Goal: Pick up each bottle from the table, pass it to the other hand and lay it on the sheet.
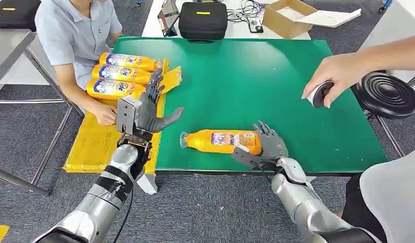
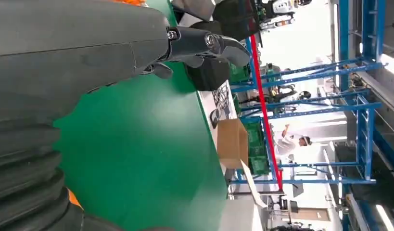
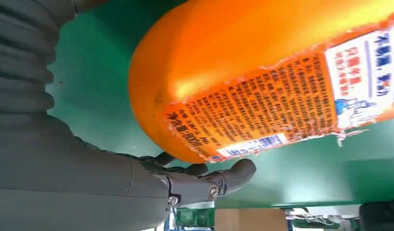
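An orange bottle with a printed label lies on its side near the front edge of the green table, cap to the left. My right hand is at its base end, fingers spread beside the bottle and thumb just beside it, not clamped. My left hand hovers empty over the table's left edge, fingers stretched out. Three more orange bottles lie side by side on the yellow sheet to the left.
A seated person at the left rests a hand on the sheet. Another person's hand holds a small dark round object over the table's right side. A black stool stands right of the table. A black case and a cardboard box sit behind.
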